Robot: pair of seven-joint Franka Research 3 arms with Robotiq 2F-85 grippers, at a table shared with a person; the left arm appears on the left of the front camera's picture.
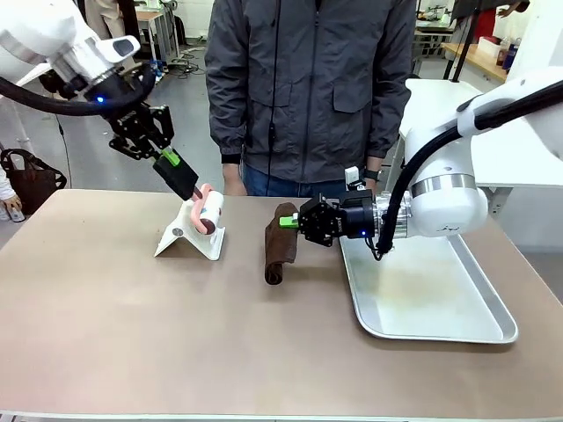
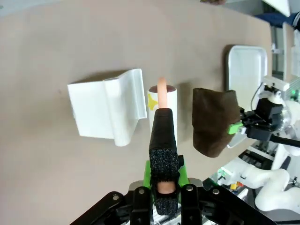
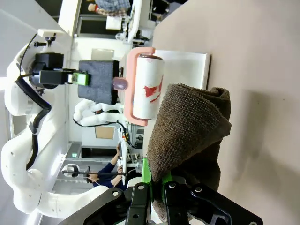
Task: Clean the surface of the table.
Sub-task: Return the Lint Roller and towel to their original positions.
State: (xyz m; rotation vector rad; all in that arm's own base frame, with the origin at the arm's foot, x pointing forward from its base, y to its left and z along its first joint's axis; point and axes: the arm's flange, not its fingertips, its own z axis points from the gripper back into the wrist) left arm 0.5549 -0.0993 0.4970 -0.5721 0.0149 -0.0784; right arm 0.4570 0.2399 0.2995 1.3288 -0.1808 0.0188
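While the left gripper (image 1: 180, 176) pinches a lint roller (image 1: 209, 212) above its stand (image 1: 189, 236), the right gripper (image 1: 295, 221), clamped on a brown cloth (image 1: 280, 244) hanging just beside the tray (image 1: 440, 303), is nearer the table (image 1: 132, 334) below.

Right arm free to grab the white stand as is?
Probably not: the right tool is shut on the brown cloth, and the left tool holds the lint roller at the white stand.
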